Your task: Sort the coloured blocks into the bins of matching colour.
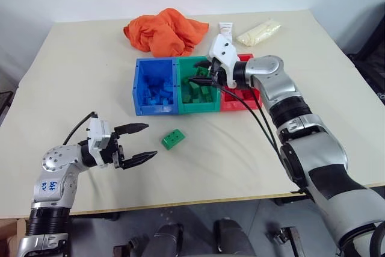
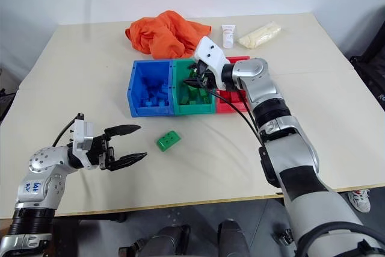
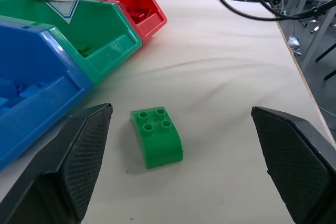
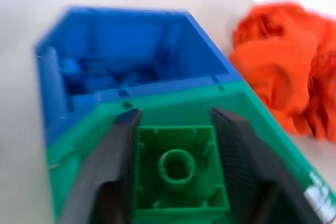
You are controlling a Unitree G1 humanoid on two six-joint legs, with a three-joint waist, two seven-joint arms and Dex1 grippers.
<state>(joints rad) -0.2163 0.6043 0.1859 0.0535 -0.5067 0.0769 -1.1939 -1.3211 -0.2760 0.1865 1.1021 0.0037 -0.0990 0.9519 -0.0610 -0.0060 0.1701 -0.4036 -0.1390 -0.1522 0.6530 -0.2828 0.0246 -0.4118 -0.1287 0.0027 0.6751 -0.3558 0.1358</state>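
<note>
Left hand (image 1: 142,142): hovering low over the near left part of the surface (image 1: 78,76), lying about level, its two black fingers spread wide and gripping nothing.
Loose green block (image 1: 173,139): lying on the surface just beyond and to the right of the left hand's fingertips, short of the bins, touching neither; in the left wrist view it is sitting between the two spread fingers, studs up.
Open room near: bare surface is stretching around the loose block, from the near edge up to the bins and out to both sides.
Blue bin (image 1: 155,86): standing leftmost in the joined row, holding a heap of blue blocks.
Green bin (image 1: 200,88): sitting in the middle, holding several green blocks.
Red bin (image 1: 240,97): ending the row on the right, mostly hidden behind the right arm; contents cannot be told.
Right hand (image 4: 176,145): reaching in from the right over the green bin, tilting slightly down toward the left, its fingers opening on either side of a green block (image 4: 178,174), hollow underside facing the wrist camera.
Far objects: an orange cloth (image 1: 163,30) is lying crumpled beyond the bins, with a white tube (image 1: 225,29) and a pale packet (image 1: 258,31) to its right near the far edge.
</note>
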